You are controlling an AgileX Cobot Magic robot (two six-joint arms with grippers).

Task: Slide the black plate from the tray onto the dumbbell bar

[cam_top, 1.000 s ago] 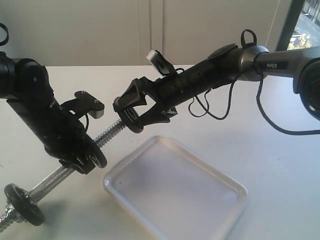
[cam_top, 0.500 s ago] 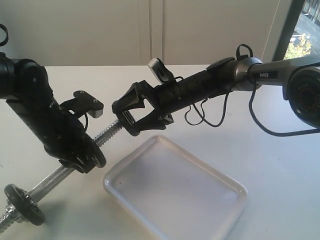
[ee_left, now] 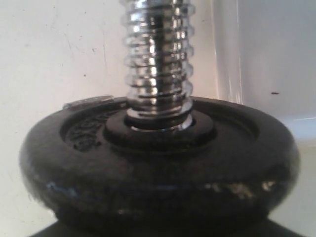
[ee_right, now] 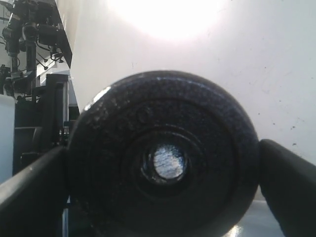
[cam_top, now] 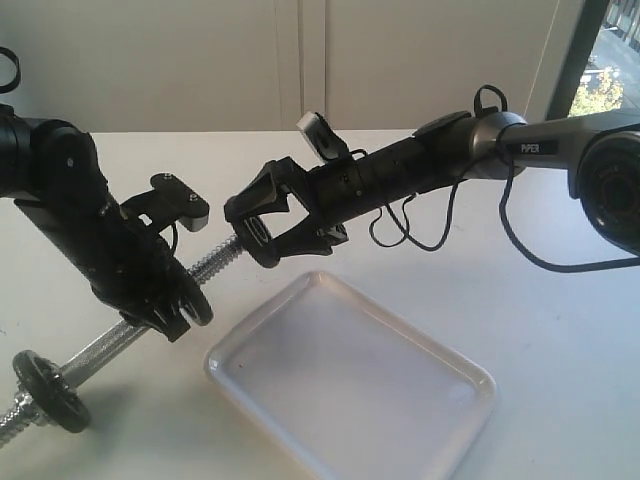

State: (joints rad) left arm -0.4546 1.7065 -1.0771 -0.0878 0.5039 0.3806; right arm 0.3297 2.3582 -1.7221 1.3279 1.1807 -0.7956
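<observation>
My right gripper [cam_top: 250,228] is shut on the black plate [cam_top: 260,236], holding it on edge just off the threaded end of the dumbbell bar [cam_top: 213,264]. In the right wrist view the plate [ee_right: 197,113] sits between both fingers [ee_right: 289,182], and the bar's chrome end [ee_right: 167,162] shows through its central hole. My left gripper [cam_top: 172,303] grips the bar's middle and holds it tilted off the table. Another black disc [ee_left: 158,168] sits on the bar right in front of that gripper and hides its fingers. The white tray [cam_top: 440,350] holds nothing.
A further black disc [cam_top: 45,390] sits near the bar's low end at the left table edge. The tray lies directly below and right of both grippers. A loose black cable [cam_top: 430,225] hangs under the right arm. A pale wall stands behind the table.
The right gripper has kept the plate almost in place, close to the bar's threaded end. The left arm has raised the bar a little, lifting the disc at its low end.
</observation>
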